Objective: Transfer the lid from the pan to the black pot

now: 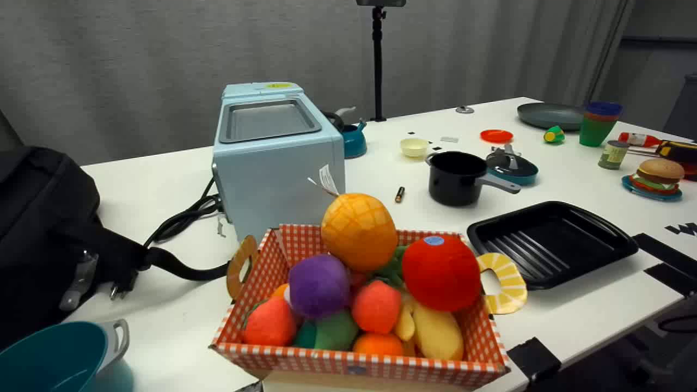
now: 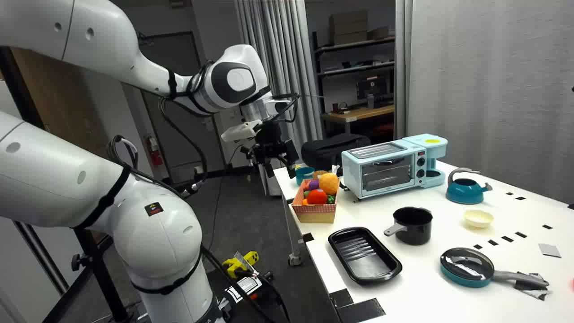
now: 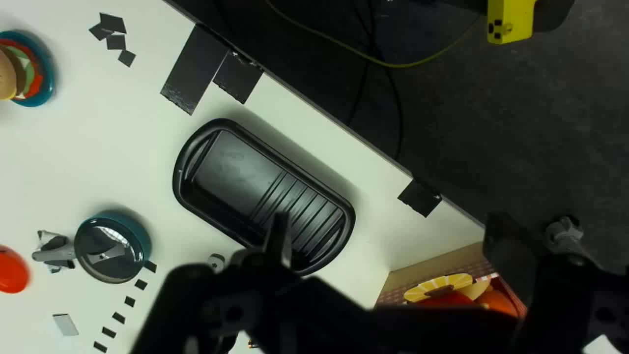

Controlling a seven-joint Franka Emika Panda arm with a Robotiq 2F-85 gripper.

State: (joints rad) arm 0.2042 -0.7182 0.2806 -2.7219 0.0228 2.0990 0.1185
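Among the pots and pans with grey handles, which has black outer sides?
The deep pot beside the ribbed tray; the small pan and the other pot, near the fruit basket, are teal outside.

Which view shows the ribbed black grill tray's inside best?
The wrist view: seen from above, the grill tray shows its flat and ribbed parts, though the end effector covers some edge. Both exterior views show it slantwise; in an exterior view, the yellow basket handle partly covers it.

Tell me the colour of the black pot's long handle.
Grey. The long handle of the black pot shows best in an exterior view.
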